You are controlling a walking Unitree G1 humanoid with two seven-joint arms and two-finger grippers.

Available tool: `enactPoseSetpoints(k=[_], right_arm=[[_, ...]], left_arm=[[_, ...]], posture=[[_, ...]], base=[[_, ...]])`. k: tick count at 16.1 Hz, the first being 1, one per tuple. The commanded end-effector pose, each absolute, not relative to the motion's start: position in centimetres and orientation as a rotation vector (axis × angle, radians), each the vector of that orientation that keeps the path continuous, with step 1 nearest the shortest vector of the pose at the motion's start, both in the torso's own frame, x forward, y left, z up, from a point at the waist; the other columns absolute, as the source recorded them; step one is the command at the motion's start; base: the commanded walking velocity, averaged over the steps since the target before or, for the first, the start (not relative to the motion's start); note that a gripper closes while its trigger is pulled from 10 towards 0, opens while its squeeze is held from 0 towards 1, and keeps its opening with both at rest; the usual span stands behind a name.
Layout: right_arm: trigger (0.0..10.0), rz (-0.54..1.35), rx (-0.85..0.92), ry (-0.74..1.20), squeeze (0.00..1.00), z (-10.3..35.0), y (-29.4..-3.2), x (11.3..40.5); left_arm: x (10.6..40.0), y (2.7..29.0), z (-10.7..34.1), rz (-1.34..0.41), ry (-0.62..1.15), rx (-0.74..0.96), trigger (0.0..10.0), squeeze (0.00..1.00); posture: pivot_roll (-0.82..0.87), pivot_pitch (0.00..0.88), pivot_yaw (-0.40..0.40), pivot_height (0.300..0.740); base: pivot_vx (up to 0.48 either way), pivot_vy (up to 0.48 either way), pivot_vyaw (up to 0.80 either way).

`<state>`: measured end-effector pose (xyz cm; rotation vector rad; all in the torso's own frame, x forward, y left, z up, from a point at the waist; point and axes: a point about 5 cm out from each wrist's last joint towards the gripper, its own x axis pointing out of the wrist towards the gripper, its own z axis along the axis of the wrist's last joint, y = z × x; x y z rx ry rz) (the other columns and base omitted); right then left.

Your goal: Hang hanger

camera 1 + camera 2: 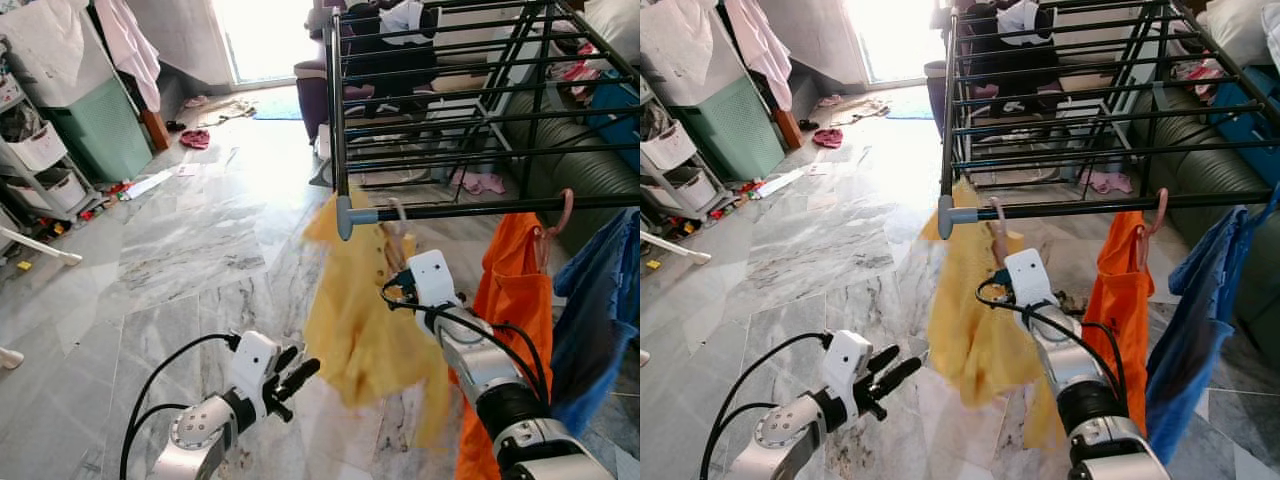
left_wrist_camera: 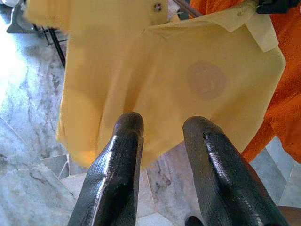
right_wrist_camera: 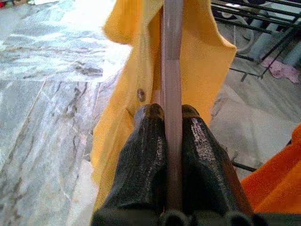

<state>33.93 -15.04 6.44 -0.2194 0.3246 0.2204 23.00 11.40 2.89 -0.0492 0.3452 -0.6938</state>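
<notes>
Right pincer (image 3: 172,117) around smooth pink hanger (image 3: 172,70)

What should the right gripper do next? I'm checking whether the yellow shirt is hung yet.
Probably open and back away. The right gripper is shut on the hanger, whose hook looks to sit at the rack's front bar, with the yellow shirt hanging below. The left gripper hovers open, low beside the shirt.
</notes>
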Motion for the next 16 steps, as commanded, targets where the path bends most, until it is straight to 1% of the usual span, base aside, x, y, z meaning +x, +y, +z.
enactPoseSetpoints(k=[1,6,10,11,12,13,15,16], right_arm=[[0.0,0.206,-0.204,0.292,0.0,7.1,-15.0,34.2],[0.0,0.157,-0.196,0.277,0.0,7.4,-15.4,34.3],[0.0,0.15,-0.168,0.223,0.0,8.6,-15.0,34.2],[8.4,0.181,-0.161,0.199,0.0,9.3,-14.5,33.9],[10.0,0.219,-0.17,0.173,0.0,9.9,-13.9,33.4],[10.0,0.208,-0.203,0.108,0.0,10.5,-13.9,32.5],[10.0,0.172,-0.163,0.069,0.0,10.9,-14.3,31.4],[10.0,0.154,-0.17,0.057,0.0,10.8,-14.5,30.5]], left_arm=[[22.9,11.9,2.7,-0.686,0.36,-0.028,10.0,0.0],[23.0,11.9,2.8,-0.684,0.356,-0.021,10.0,0.0],[23.6,12.4,3.0,-0.621,0.323,0.015,10.0,0.0],[23.9,12.7,3.1,-0.583,0.308,0.028,10.0,0.0],[24.3,13.1,3.2,-0.546,0.291,0.04,10.0,0.0],[24.8,13.4,3.4,-0.519,0.269,0.043,10.0,0.0],[25.1,13.6,3.6,-0.497,0.245,0.046,10.0,0.0],[25.3,13.6,3.7,-0.487,0.238,0.044,10.0,0.0]], posture=[[-0.05,0.024,0.097,0.74],[-0.05,0.021,0.1,0.74],[-0.06,0.016,0.099,0.74],[-0.06,0.014,0.099,0.74],[-0.06,0.01,0.099,0.74],[-0.06,0.006,0.097,0.74],[-0.07,0.0,0.094,0.74],[-0.07,0.0,0.094,0.74]], base=[[0.0,0.0,0.0],[0.0,0.0,0.0],[0.0,0.0,0.0],[0.0,0.0,0.0],[0.0,0.0,0.0],[0.0,0.0,0.0],[0.0,0.0,0.0],[0.0,0.0,0.0]])
